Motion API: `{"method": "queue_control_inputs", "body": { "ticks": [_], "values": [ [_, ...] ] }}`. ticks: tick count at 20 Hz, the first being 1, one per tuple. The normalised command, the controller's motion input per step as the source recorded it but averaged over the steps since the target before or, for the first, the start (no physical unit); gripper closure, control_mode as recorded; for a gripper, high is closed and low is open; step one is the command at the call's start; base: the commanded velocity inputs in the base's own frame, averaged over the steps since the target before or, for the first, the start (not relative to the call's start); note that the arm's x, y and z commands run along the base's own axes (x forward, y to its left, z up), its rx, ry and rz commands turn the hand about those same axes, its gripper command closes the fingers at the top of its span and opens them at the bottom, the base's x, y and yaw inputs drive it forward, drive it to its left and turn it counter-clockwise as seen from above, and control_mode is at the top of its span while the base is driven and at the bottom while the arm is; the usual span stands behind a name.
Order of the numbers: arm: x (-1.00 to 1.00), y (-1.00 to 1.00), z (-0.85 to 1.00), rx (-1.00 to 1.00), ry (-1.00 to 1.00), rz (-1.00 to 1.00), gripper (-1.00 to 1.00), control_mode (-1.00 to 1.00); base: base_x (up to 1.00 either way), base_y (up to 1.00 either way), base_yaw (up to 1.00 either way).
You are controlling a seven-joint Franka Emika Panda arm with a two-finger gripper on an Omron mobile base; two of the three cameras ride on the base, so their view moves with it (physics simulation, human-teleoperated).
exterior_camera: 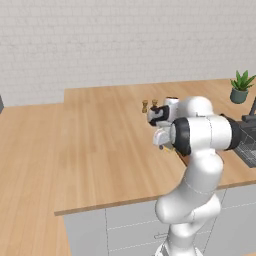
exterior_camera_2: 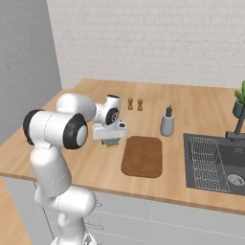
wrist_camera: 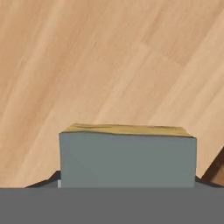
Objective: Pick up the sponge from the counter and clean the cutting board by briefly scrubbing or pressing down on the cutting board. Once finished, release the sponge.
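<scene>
My gripper [exterior_camera_2: 112,141] hangs just above the counter [exterior_camera_2: 86,158], a little left of the cutting board's far left corner, and is shut on the sponge [exterior_camera_2: 114,145]. The cutting board [exterior_camera_2: 142,156] is a reddish-brown slab with rounded corners, lying bare near the counter's front edge. In the hand view the sponge [wrist_camera: 127,157] sits close up as a grey block with a yellow edge, hiding most of the fingers; a corner of the cutting board [wrist_camera: 217,169] peeks in at the right. From the left base camera the gripper [exterior_camera: 163,142] is partly hidden by the arm.
A grey soap dispenser [exterior_camera_2: 167,124] stands behind the board. Two small wooden shakers [exterior_camera_2: 135,104] stand farther back. A dark sink [exterior_camera_2: 215,162] with a faucet [exterior_camera_2: 238,125] lies to the right, and a potted plant [exterior_camera: 241,87] stands beyond it.
</scene>
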Motion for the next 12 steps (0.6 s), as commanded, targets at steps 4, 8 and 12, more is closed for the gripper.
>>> {"method": "queue_control_inputs", "body": {
  "ticks": [4, 8, 12],
  "values": [
    [0.00, -0.96, 0.92, 0.11, -0.28, 0.01, 1.00, -1.00, 0.00, 0.00, 0.00],
    [0.23, -1.00, 0.11, 0.10, -0.13, 0.04, 1.00, -1.00, 0.00, 0.00, 0.00],
    [0.58, -1.00, -0.48, 0.22, -0.06, 0.10, 1.00, -1.00, 0.00, 0.00, 0.00]
  ]
}}
